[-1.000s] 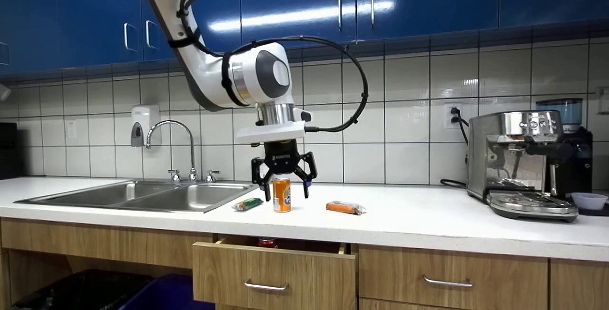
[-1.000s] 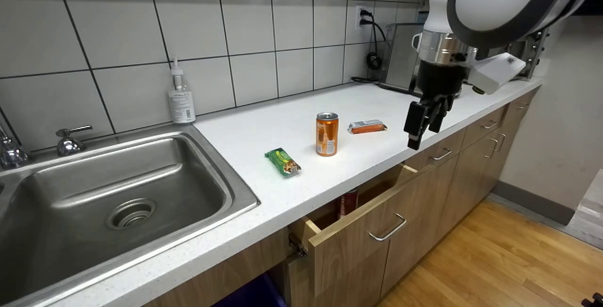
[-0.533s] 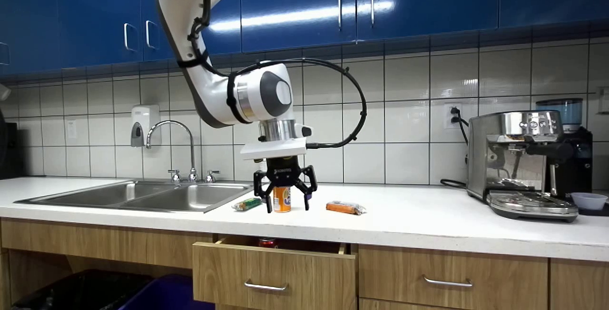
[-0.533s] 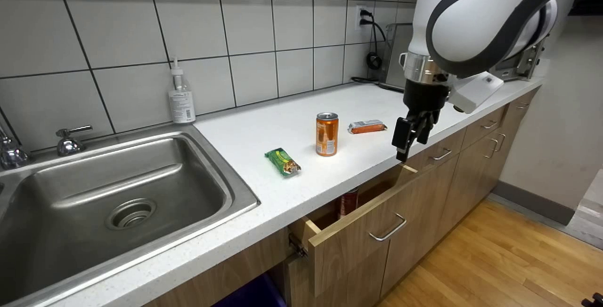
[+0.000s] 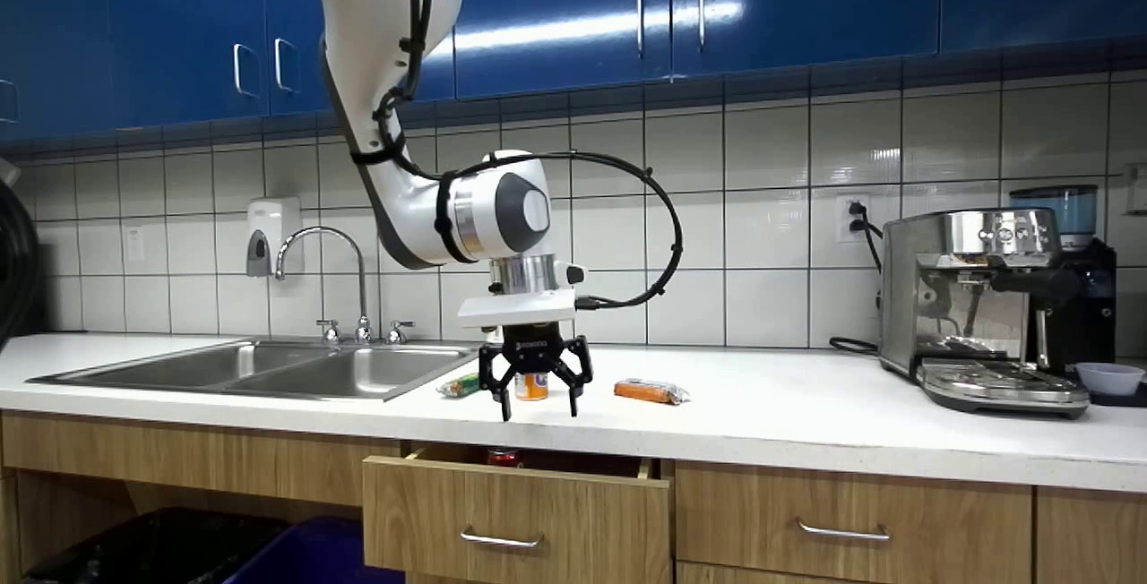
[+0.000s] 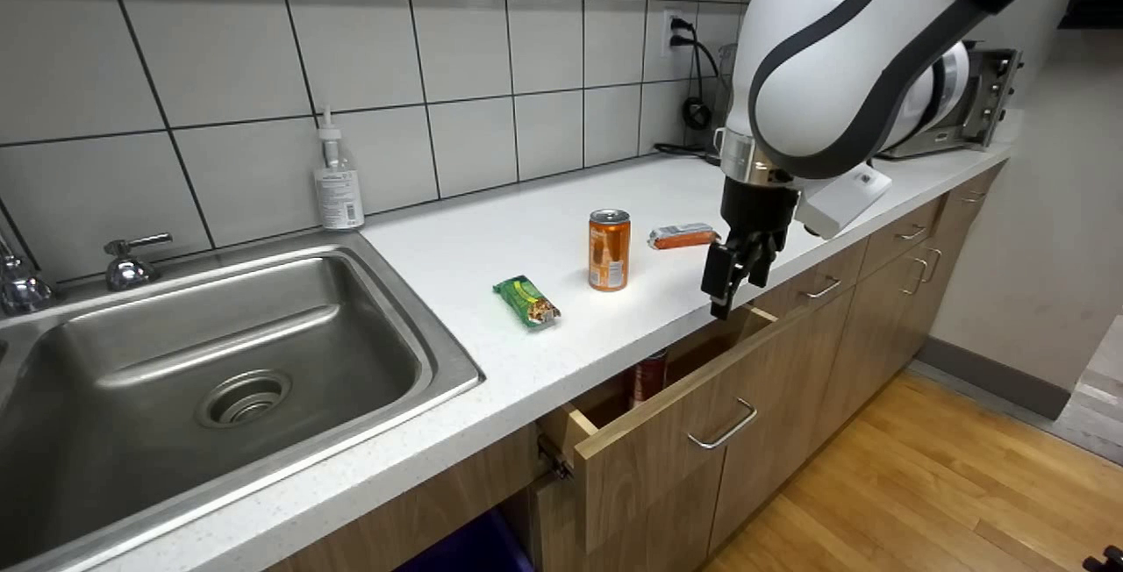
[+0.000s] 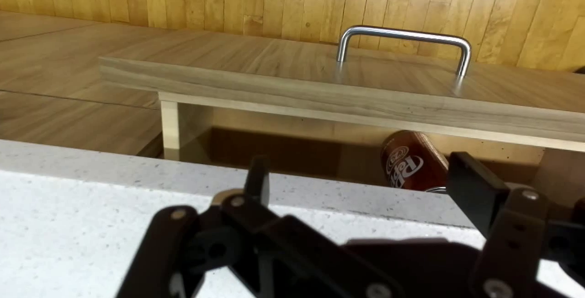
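Drawer [image 6: 649, 462] of grained wood is seen already pulled out beneath the speckled worktop [image 6: 465, 265]; nothing, it is judged, has been gripped yet. From left to right in an exterior view are found a brushed-steel sink [image 6: 333, 353], a crinkled green packet [image 6: 526, 302], an upright, smooth-sided orange can [image 6: 609, 252], a dark-red can [image 6: 649, 375] kept inside the drawer, a flattish orange packet [image 6: 684, 237] and the drawer's bent metal handle [image 6: 732, 432]. At the right, the jaws are held spread, nothing between them, near the worktop's front edge.
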